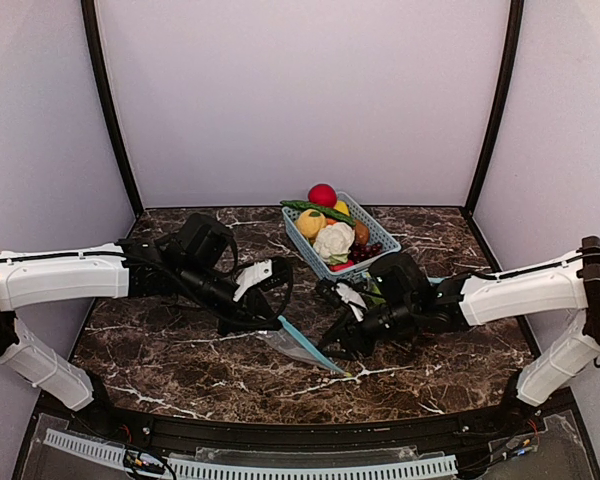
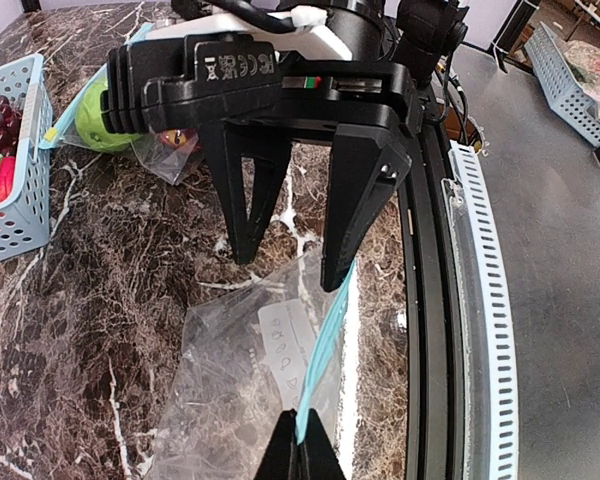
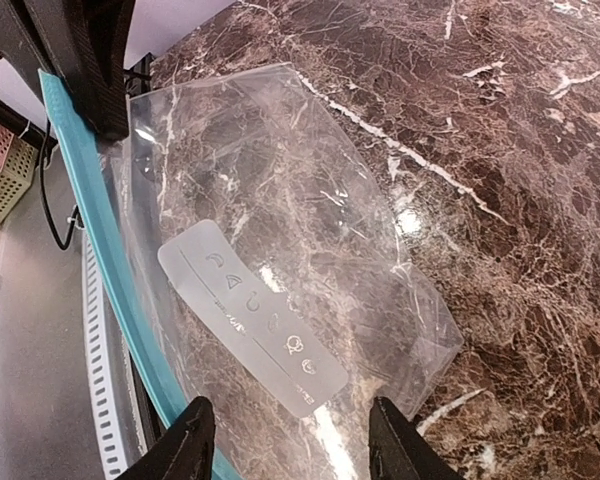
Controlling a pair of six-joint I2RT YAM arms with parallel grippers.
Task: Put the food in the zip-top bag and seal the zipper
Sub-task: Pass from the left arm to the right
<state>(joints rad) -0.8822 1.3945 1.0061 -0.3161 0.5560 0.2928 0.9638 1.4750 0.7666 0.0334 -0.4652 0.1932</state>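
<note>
The zip-top bag [image 3: 280, 220] hangs empty over the marble table [image 1: 180, 350]. It is clear, with a frosted label patch, and my left gripper [image 2: 300, 440] pinches the teal zipper [image 3: 100, 250] along its edge. The food sits piled in the light-blue basket [image 1: 310, 256], well apart: red apple [image 1: 322, 194], yellow citrus [image 1: 310, 222], cauliflower [image 1: 333, 240], dark grapes [image 1: 368, 250].

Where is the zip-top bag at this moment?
In the top view the zip-top bag hangs centre front over the marble table, before the blue basket, its teal zipper edge pinched by the left pincer, the right pincer open just over it.
</note>
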